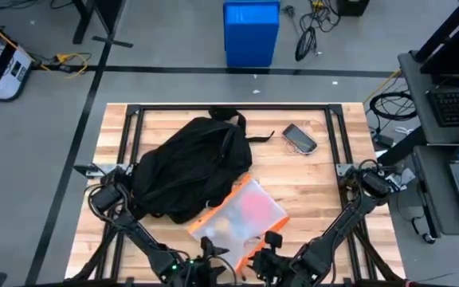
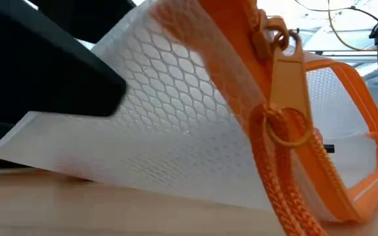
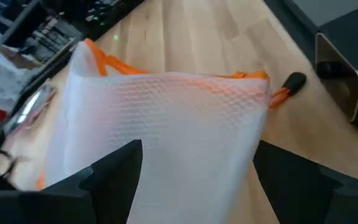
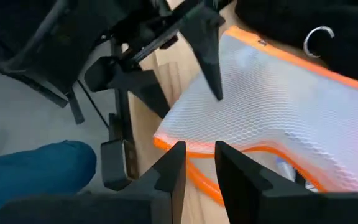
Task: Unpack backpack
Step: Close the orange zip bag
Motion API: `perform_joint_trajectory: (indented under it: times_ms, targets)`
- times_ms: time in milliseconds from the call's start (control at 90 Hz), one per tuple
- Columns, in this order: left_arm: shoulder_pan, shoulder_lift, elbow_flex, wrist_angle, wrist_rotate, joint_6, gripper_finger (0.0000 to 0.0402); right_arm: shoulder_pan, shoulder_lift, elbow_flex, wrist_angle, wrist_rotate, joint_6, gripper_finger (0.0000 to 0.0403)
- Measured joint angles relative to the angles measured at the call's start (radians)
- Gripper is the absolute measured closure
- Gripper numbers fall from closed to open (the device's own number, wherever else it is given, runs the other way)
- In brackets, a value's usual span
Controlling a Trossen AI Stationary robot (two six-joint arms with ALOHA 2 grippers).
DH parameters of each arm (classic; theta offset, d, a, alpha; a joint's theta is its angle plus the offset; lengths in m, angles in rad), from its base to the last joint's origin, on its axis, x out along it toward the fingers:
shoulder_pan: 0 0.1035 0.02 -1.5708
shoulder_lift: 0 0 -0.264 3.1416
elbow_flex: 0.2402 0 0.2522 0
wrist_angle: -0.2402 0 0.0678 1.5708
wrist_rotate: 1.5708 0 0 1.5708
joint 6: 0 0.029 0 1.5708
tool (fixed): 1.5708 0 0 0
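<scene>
Backpack (image 1: 188,166), black, lies on the wooden table (image 1: 317,191) left of centre in the high view, with its handle toward the upper edge of the tabletop. A mesh pouch (image 1: 241,214) with orange zipper trim lies just below and right of it, one corner touching or tucked under the bag's lower right edge. A dark phone (image 1: 300,138) rests apart, upper right of the bag.

Left gripper (image 1: 211,253) sits at the pouch's lower left corner, bottom centre of the frame; in its wrist view the fingers (image 3: 114,171) stand wide, with the pouch (image 3: 166,130) between them. Right gripper (image 1: 268,249) sits at the pouch's lower right edge; its fingers (image 4: 173,171) are narrowly apart, with the orange edge (image 4: 201,152) between them. In the low view the zipper pull (image 2: 286,85) hangs close to the camera.
</scene>
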Motion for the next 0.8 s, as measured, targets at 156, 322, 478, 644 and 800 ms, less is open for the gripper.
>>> perform_joint_trajectory:
  times_ms: [156, 322, 478, 644, 800]
  targets:
    - [0.011, 0.000, 0.000, 0.017, 0.041, 0.028, 0.0146, -0.002, 0.000, 0.000, -0.021, 0.011, -0.011, 0.0332]
    - [0.035, 0.000, 0.000, 0.025, 0.040, 0.027, 0.0199, -0.005, 0.000, 0.000, -0.036, 0.026, -0.011, 0.0332]
    - [0.057, 0.000, 0.000, 0.028, 0.049, 0.025, 0.0250, -0.017, 0.000, 0.000, -0.036, 0.026, 0.013, 0.0332]
    - [0.083, 0.000, 0.000, 0.050, 0.030, 0.024, 0.0301, -0.022, 0.000, 0.000, -0.038, 0.026, 0.025, 0.0332]
    - [0.099, 0.000, 0.000, 0.075, 0.028, 0.025, 0.0372, -0.009, 0.000, 0.000, -0.042, -0.021, 0.068, 0.0332]
